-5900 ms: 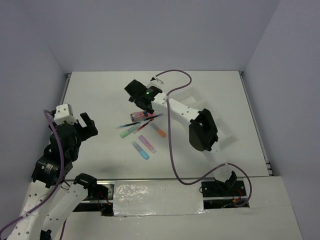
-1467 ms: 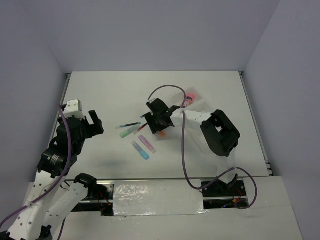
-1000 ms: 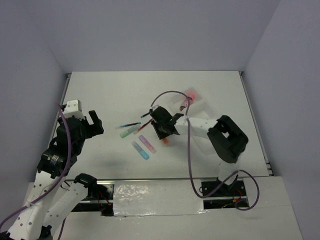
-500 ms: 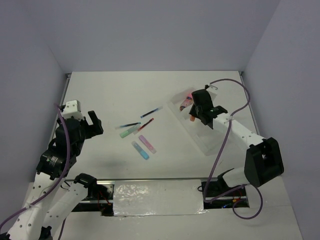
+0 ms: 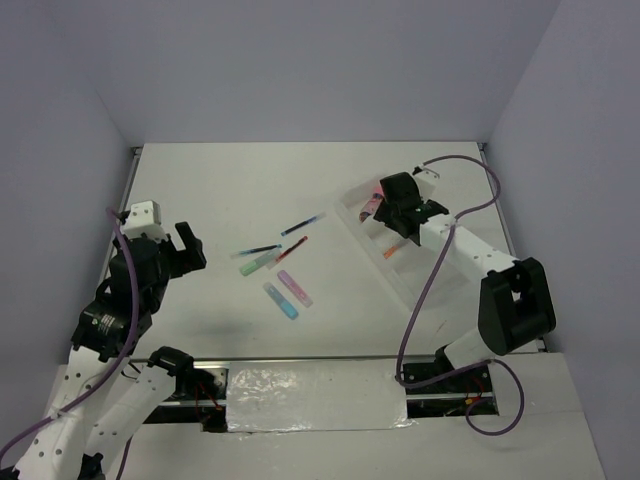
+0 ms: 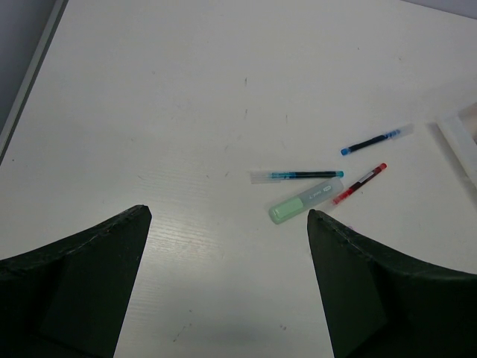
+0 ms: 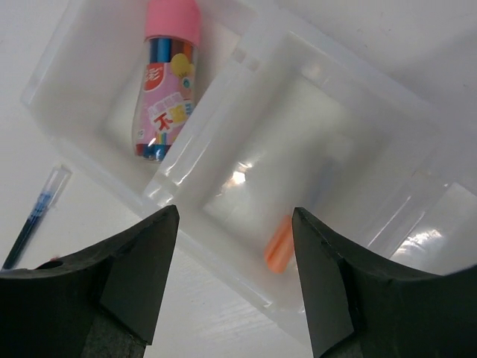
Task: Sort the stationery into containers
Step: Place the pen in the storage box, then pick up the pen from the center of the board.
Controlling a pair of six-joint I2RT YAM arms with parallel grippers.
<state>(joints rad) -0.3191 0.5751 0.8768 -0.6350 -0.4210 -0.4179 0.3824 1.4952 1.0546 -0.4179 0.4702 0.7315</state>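
The white three-compartment tray (image 5: 425,285) lies at the right. A pink cylinder (image 5: 372,207) lies in its far compartment and an orange stick (image 5: 392,250) in the middle one. My right gripper (image 5: 400,215) hovers open and empty over the tray. In the right wrist view the pink cylinder (image 7: 168,82) and orange stick (image 7: 279,245) lie below the right gripper (image 7: 235,212). On the table lie a dark-blue pen (image 5: 300,224), a red pen (image 5: 292,248), a green stick (image 5: 258,263), a purple stick (image 5: 293,288) and a blue stick (image 5: 281,300). My left gripper (image 5: 185,250) is open, left of them.
In the left wrist view the left gripper (image 6: 227,215) is over bare table, with the green stick (image 6: 302,203), a second blue pen (image 6: 298,175), the red pen (image 6: 359,183) and the tray's corner (image 6: 462,142) ahead. The table's left edge (image 5: 130,190) is near.
My right gripper picked the orange stick off the table, carried it right to the tray and let it go in the middle compartment. The left arm has barely moved.
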